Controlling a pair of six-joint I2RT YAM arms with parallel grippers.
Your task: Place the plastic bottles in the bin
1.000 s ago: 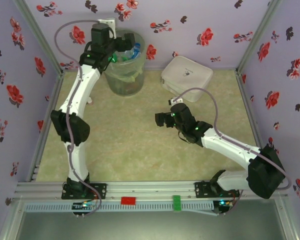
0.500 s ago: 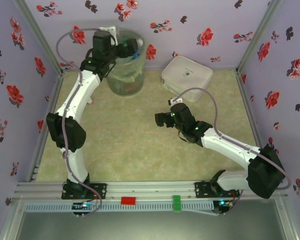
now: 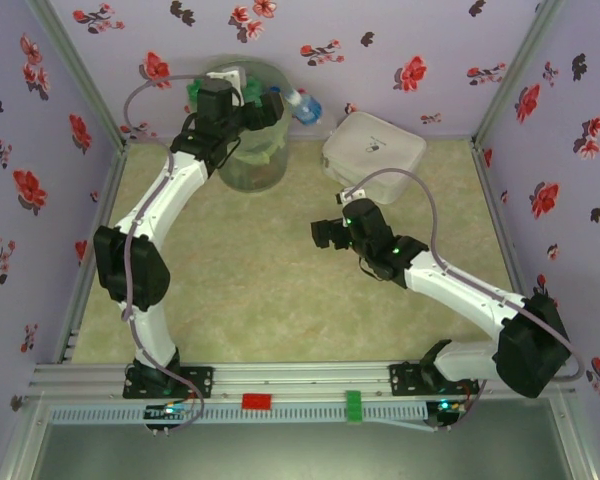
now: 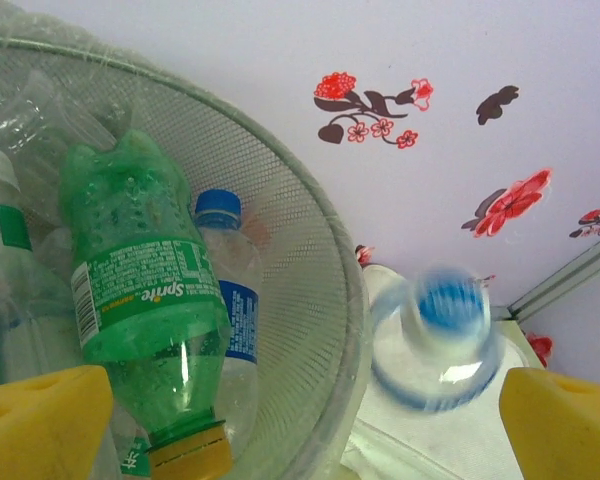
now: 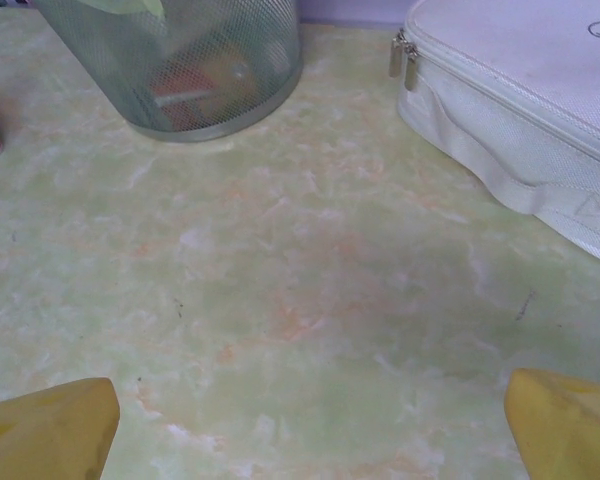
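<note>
From above, we see the left gripper (image 3: pixel 270 108) reaching over the right rim of the bin (image 3: pixel 242 165). The arm is stretched long because the bin stands at the back wall. A clear bottle (image 3: pixel 302 105) shows just beside that rim, outside it as far as we can judge. The right gripper (image 3: pixel 325 236) hangs over mid-table, well apart from the bin and near the white case (image 3: pixel 375 150).

At the left wrist, the left gripper (image 4: pixel 300 430) has its fingers spread wide and touches nothing. Inside the bin (image 4: pixel 325 290) a green bottle (image 4: pixel 145 320) lies cap-down against a blue-capped bottle (image 4: pixel 228 290). The clear bottle (image 4: pixel 435 340) is smeared with blur beyond the rim, so we judge it loose and likely missing the bin.

At the right wrist, the right gripper (image 5: pixel 300 430) is also wide open and empty above the bare table (image 5: pixel 310 290). The bin's base (image 5: pixel 180 70) and the white case (image 5: pixel 520 110) lie ahead of it. It seems well placed to fetch a stray bottle.
</note>
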